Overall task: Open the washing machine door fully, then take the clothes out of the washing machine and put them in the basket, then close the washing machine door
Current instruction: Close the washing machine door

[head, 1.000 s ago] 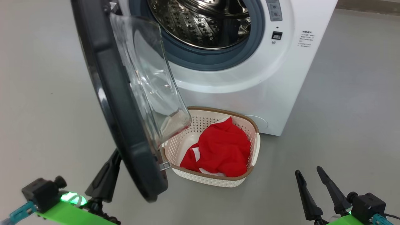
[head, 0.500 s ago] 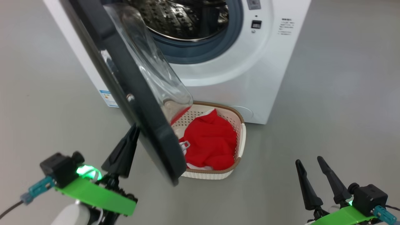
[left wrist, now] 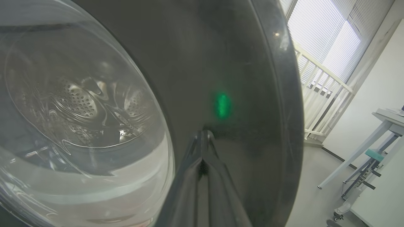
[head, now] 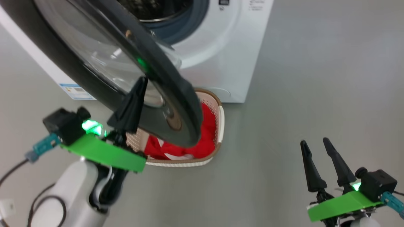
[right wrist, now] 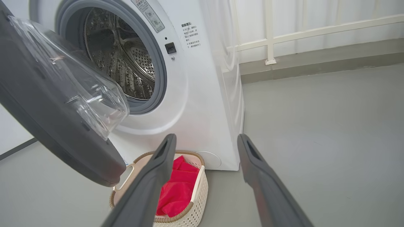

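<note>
The washing machine door [head: 184,97] stands partly open, its black ring and glass bowl hanging above the far left part of the basket [head: 221,116]. The left end effector [head: 142,82] has its fingers together, tips against the outer face of the ring just beside the glass. Behind the door, the washing machine [head: 227,56] shows its steel drum [right wrist: 126,63]. The basket sits on the grey floor [head: 300,78] just in front of the washer, with the red clothes [head: 206,132] lying inside it. Well off to the right, the right end effector [head: 314,141] hangs with fingers apart, holding nothing.
</note>
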Motion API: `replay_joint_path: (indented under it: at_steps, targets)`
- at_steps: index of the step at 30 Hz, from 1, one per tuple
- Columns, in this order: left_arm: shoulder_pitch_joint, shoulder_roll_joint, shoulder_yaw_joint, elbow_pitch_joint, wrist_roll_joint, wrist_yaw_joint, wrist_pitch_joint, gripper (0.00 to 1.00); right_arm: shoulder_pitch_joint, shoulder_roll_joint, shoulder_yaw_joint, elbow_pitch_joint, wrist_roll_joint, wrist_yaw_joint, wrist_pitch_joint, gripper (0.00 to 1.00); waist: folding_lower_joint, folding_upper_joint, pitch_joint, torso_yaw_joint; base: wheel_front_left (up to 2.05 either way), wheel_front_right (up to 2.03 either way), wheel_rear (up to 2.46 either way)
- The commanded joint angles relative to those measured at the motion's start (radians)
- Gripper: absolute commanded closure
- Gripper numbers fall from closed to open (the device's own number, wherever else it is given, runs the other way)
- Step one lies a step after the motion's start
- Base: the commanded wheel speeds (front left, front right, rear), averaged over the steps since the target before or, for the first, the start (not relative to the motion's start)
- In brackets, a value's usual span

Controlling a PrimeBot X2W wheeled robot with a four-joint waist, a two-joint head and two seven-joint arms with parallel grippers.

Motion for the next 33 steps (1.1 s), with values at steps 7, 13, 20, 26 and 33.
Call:
replay_joint_path:
  at_steps: [7, 13, 20, 26, 33]
  targets:
    - [-0.183, 0.007, 0.036, 0.059, 0.024, -0.007, -0.005, 1.0, -0.083, 0.006, 0.008, -0.032, 0.016, 0.007, -0.006, 0.0, 0.0, -0.0001, 0.108, -0.115, 0.0, 0.0, 0.0]
    - [-0.289, -0.008, 0.053, 0.139, 0.049, -0.007, -0.005, 1.0, -0.107, 0.01, 0.002, -0.031, 0.026, 0.007, -0.006, 0.0, 0.0, -0.0001, 0.138, -0.164, 0.0, 0.0, 0.0]
    - [-0.391, -0.013, 0.088, 0.226, 0.071, -0.007, -0.005, 1.0, -0.124, 0.011, 0.009, -0.031, 0.059, 0.007, -0.006, 0.0, 0.0, -0.0001, 0.151, -0.208, 0.0, 0.0, 0.0]
    - [-0.384, -0.005, 0.111, 0.26, 0.08, -0.007, -0.005, 1.0, -0.113, 0.011, 0.012, -0.026, 0.067, 0.007, -0.006, 0.0, 0.0, -0.0001, 0.129, -0.223, 0.0, 0.0, 0.0]
    - [-0.313, -0.016, 0.123, 0.26, 0.087, -0.007, -0.005, 1.0, -0.088, 0.011, 0.009, -0.019, 0.052, 0.007, -0.006, 0.0, 0.0, -0.0001, 0.085, -0.205, 0.0, 0.0, 0.0]
